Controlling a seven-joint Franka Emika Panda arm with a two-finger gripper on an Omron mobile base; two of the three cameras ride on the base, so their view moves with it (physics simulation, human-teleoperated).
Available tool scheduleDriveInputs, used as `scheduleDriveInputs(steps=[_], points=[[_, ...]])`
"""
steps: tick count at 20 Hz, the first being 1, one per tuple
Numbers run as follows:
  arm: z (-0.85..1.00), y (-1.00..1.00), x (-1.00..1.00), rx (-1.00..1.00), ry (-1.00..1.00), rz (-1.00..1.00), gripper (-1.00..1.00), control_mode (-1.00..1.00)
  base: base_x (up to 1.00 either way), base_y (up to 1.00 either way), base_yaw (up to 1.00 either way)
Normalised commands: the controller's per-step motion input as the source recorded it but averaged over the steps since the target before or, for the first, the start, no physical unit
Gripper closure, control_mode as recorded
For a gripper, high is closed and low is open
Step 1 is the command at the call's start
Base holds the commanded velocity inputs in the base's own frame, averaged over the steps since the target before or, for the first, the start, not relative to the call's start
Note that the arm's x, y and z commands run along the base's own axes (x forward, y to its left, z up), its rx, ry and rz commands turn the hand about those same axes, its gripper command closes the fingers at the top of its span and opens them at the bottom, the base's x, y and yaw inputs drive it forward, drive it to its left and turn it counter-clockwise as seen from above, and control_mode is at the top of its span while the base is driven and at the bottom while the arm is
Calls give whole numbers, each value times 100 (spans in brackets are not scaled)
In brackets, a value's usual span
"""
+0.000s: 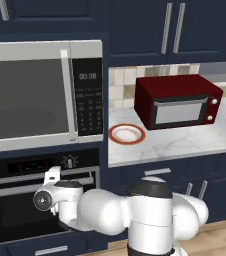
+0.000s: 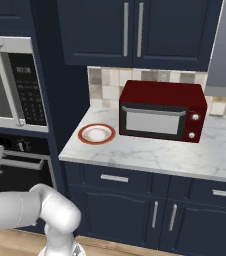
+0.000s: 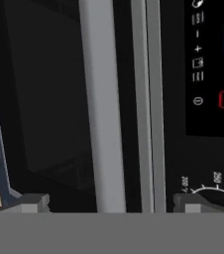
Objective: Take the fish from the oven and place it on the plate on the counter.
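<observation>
The black oven (image 1: 20,210) sits under the silver microwave, and its steel bar handle (image 1: 15,181) runs across the top of the dark glass door. My gripper (image 1: 52,176) is up against that handle, left of the knob (image 1: 70,161). In the hand view the handle (image 3: 101,99) passes between my fingertips (image 3: 34,201), so the gripper (image 3: 111,203) is open with a tip on either side of the bar. The fish is hidden behind the dark door. The orange-rimmed white plate (image 1: 127,134) lies empty on the marbled counter (image 1: 185,142), to the right of the oven.
A red toaster oven (image 1: 177,102) stands on the counter just right of the plate. The microwave (image 1: 40,95) hangs directly above the oven. Navy cabinets with silver handles (image 2: 155,215) run under the counter, and my own white arm crowds the space in front of the oven.
</observation>
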Motion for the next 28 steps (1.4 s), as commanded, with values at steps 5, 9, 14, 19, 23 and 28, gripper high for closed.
scheduleDriveInputs(steps=[5, 9, 14, 19, 23, 28], points=[[-19, 1, 35, 0, 0, 0, -100, -100, 0, 0, 0], [-26, 0, 33, 0, 0, 0, -100, -100, 0, 0, 0], [-31, 0, 28, 0, 0, 0, -100, -100, 0, 0, 0], [-36, 6, 26, 0, 0, 0, -100, -100, 0, 0, 0], [-27, 7, 21, 0, 0, 0, -100, -100, 0, 0, 0], [0, 0, 1, 0, 0, 0, -100, -100, 0, 0, 0]])
